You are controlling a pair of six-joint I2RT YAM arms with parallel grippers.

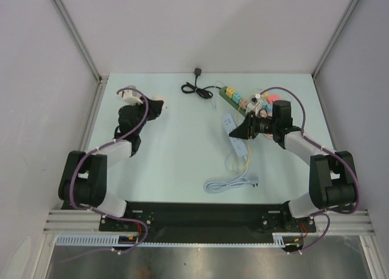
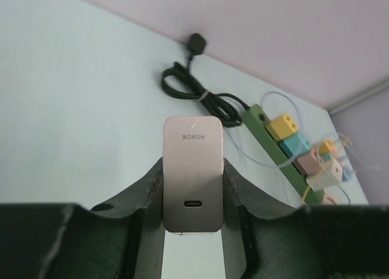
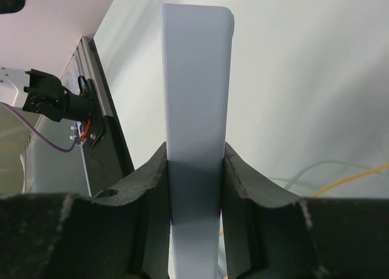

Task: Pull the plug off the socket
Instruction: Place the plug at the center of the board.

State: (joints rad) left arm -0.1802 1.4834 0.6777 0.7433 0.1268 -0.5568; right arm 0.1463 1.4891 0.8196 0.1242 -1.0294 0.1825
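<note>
The plug is a white HONOR charger block point(image 2: 192, 139) with a USB-C port on its face. My left gripper point(image 2: 192, 185) is shut on its sides. In the top view the left gripper point(image 1: 159, 106) holds it at the table's far left, well apart from the socket. The socket is a white power strip point(image 1: 230, 123) held up mid-right above the table. My right gripper point(image 1: 242, 132) is shut across it. In the right wrist view the strip point(image 3: 197, 78) runs up between the jaws of the right gripper point(image 3: 194, 169).
A green power strip point(image 1: 233, 96) with several coloured plugs lies at the back right and shows in the left wrist view point(image 2: 272, 150). A coiled black cable point(image 1: 196, 88) lies behind it. The white strip's cord point(image 1: 231, 183) coils near the front, with thin yellow wires point(image 1: 240, 163).
</note>
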